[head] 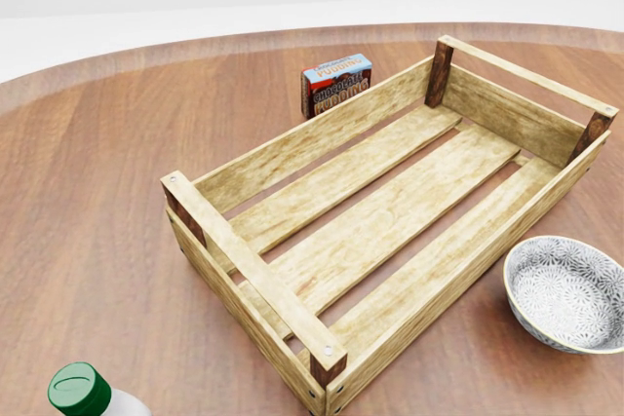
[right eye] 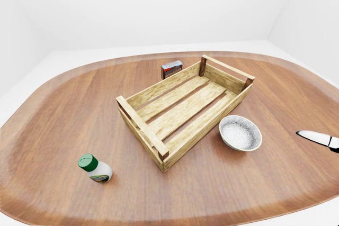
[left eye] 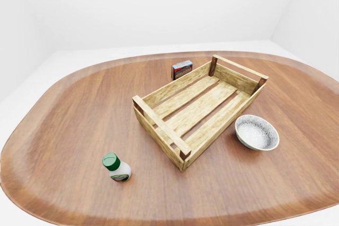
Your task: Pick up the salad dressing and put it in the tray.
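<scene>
Only part of one hand shows, while the salad dressing stands upright, apart from the tray's left end.

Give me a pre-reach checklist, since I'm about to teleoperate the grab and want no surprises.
1. Green-capped white salad dressing bottle upright on the oval wooden table: ok.
2. Slatted wooden crate tray holds nothing: ok.
3. Bottle stands apart from the tray, toward the left-eye view's lower left: ok.
4. Patterned white bowl and small red-and-blue box sit outside the tray, away from the bottle: ok.
5. Hands positioned for the grasp: cannot tell, only part of one shows.
6. Part of one hand at the right-eye view's right edge, away from the bottle: ok.
</scene>
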You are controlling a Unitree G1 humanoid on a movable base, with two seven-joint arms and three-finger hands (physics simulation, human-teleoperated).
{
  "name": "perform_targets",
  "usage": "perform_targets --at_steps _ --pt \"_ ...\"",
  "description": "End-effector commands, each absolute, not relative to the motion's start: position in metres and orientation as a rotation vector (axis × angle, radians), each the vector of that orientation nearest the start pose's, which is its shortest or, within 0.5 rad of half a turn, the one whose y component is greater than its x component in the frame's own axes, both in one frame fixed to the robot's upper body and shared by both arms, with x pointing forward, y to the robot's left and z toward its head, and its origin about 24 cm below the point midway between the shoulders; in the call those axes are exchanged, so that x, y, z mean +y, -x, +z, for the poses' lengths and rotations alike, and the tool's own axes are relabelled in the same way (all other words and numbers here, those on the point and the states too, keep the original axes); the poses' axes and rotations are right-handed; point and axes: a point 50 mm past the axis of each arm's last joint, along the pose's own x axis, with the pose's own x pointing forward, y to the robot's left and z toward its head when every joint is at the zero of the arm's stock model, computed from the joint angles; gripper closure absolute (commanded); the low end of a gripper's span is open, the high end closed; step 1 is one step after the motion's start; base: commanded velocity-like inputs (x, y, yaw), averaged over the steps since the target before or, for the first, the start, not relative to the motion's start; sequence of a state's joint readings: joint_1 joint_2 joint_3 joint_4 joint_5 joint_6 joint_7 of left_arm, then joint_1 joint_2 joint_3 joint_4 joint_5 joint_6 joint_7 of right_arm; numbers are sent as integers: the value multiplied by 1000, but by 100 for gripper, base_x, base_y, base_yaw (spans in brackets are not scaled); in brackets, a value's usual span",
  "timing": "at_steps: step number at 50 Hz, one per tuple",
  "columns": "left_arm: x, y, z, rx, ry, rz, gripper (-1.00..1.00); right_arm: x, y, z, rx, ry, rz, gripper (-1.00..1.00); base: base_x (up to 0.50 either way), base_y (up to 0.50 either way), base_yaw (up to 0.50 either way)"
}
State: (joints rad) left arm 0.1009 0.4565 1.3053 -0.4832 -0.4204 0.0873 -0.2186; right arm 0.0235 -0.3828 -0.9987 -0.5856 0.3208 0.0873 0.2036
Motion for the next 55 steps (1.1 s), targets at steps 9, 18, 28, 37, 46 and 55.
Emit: perform_targets --at_steps 9,18,28,37,46,55 --pt "383 -70 244 -675 -417 793 -100 -333 -123 245 -741 394 -570 -100 47 34 0" --pt "386 -70 241 -660 -408 796 -100 -344 -113 245 -790 280 -627 -100 20 16 0" --pt "385 -68 243 -667 -416 798 -100 -338 -128 236 -689 380 -585 -100 3 35 0" --pt "384 -68 244 -672 -421 797 -100 -342 -130 231 -683 326 -586 -100 2 17 0" --pt "385 -69 243 -664 -415 798 -100 -339 -128 236 -694 363 -598 -100 0 0 0" --pt "385 -70 242 -659 -412 798 -100 -340 -128 238 -707 340 -562 -100 11 -1 0"
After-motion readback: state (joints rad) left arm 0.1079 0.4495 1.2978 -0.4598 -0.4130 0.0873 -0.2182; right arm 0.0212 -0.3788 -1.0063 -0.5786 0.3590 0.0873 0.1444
